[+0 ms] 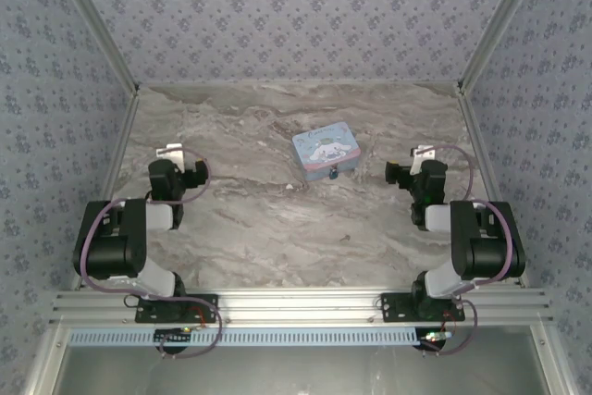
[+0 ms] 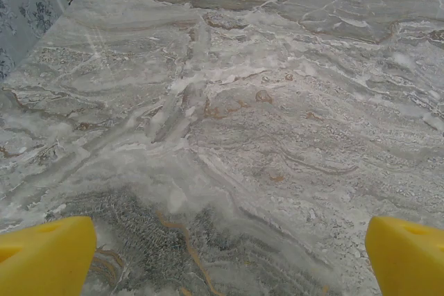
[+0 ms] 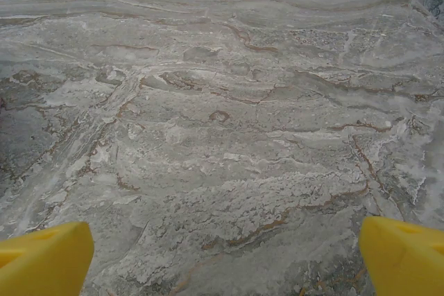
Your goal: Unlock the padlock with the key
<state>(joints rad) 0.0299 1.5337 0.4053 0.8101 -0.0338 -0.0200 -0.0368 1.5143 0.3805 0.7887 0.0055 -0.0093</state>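
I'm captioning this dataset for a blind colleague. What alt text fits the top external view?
A pale blue cartoon tin sits on a grey marbled table, with what looks like a tiny blue padlock at its near edge. The left hand and the right hand of two black robot arms flank it, both apart from the tin; floral walls surround them.

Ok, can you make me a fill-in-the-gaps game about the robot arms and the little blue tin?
1. The left gripper and the right gripper are both ___, holding nothing.
2. Their fingertips are coloured ___.
3. The pale blue cartoon tin, with the tiny padlock at its front edge, lies nearer the ___ gripper.
Missing words: open, yellow, right.
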